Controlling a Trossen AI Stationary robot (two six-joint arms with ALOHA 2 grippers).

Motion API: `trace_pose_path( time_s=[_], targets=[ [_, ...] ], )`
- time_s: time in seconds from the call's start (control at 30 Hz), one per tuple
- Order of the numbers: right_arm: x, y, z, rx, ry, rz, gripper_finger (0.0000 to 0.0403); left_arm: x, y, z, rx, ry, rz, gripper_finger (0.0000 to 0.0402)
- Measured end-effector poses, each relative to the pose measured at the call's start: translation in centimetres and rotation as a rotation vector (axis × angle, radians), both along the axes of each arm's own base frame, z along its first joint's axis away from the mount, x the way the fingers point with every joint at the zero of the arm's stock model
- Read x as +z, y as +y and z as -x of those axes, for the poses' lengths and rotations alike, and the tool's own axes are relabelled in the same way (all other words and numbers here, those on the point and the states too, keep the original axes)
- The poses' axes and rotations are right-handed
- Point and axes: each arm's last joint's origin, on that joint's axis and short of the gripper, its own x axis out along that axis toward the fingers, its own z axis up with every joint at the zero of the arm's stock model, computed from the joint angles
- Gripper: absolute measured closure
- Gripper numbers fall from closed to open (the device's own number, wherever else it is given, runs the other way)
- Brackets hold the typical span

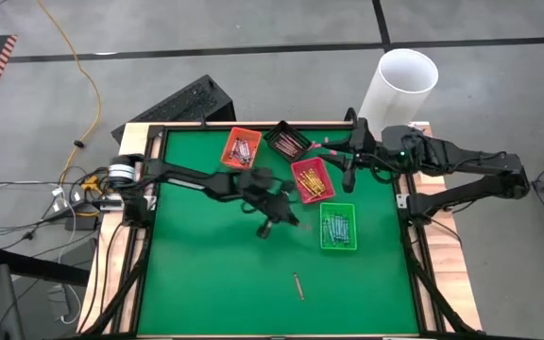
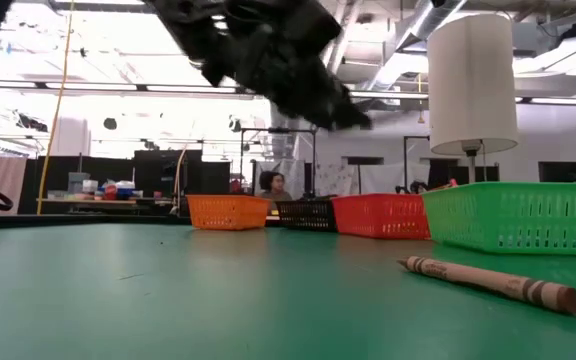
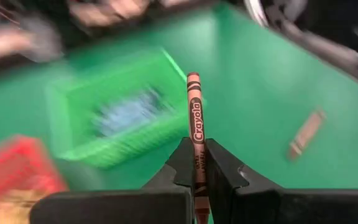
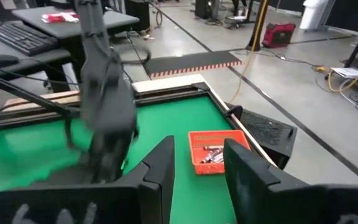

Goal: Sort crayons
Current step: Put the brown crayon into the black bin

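One brown crayon [image 3: 195, 130] pinched upright in the shut left gripper [image 3: 194, 171], up over the green table [image 1: 206, 274] near the green tray [image 1: 338, 228]. Another crayon [image 1: 298, 285] flat on the table, alone. Right gripper [image 4: 197, 165] open, waiting at the back edge.

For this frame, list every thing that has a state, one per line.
Left gripper: shut on a brown paper-wrapped crayon, raised above the mat.
Right gripper: open, empty, near the table's far edge.
Green plastic tray: holds light blue crayons.
Red plastic tray: holds yellow-orange crayons.
Orange plastic tray: holds crayons.
Loose brown crayon: lying flat on the green mat.
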Motion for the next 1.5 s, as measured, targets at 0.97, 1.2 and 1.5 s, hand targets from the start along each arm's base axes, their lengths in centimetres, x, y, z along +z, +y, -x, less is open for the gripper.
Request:
trace_pose_path(
  time_s=[0.97,1.2,1.5],
  targets=[
    [-9.8,0.9,-8.0,0.243,-0.320,0.156,0.0271,3.6,-0.3,15.5,0.433,-0.957,0.221,0.0401],
    [-10.7,-0.1,-10.5,0.281,-0.438,0.178,0.0238,3.7,-0.6,15.5,0.451,-0.970,0.185,0.0401],
    [-9.6,-0.2,-14.4,0.374,-0.465,0.172,0.0170,3.7,-0.6,15.5,0.454,-0.974,0.155,0.0401]
  ],
)
